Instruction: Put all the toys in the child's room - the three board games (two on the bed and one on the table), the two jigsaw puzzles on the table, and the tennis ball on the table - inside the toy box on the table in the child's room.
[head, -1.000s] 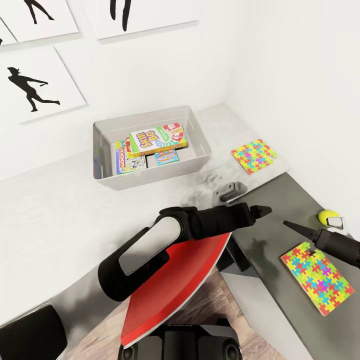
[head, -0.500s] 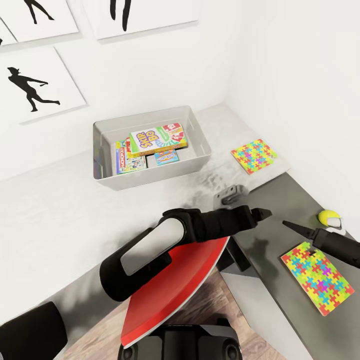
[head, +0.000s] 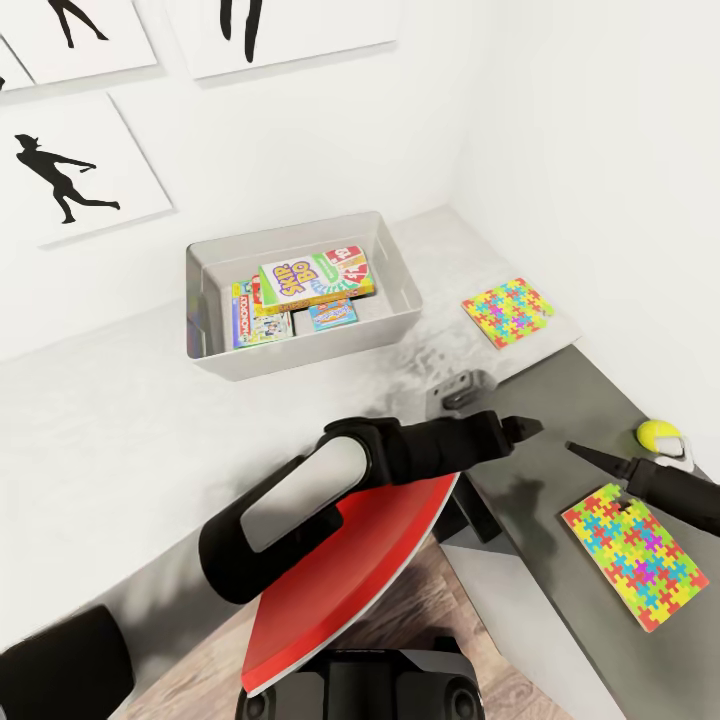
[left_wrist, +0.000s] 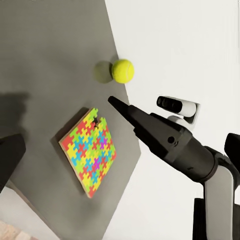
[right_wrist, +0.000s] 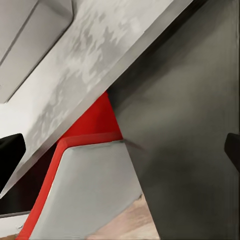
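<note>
Left arm (head: 400, 455) edged slightly since earlier; right tool (head: 590, 457) (fingers pressed together) hangs near jigsaw puzzle (head: 628, 552); left tool (head: 522, 424) open.

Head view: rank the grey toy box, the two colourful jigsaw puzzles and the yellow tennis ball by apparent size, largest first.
1. Grey toy box.
2. Colourful jigsaw puzzle on the dark table, though it lies nearer the camera.
3. Colourful jigsaw puzzle on the light table.
4. Yellow tennis ball.

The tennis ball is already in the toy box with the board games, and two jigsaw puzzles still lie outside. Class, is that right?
Not quite. The tennis ball still sits on the dark table, as the head view shows. The toy box does hold board games, and both jigsaw puzzles lie outside.
</note>
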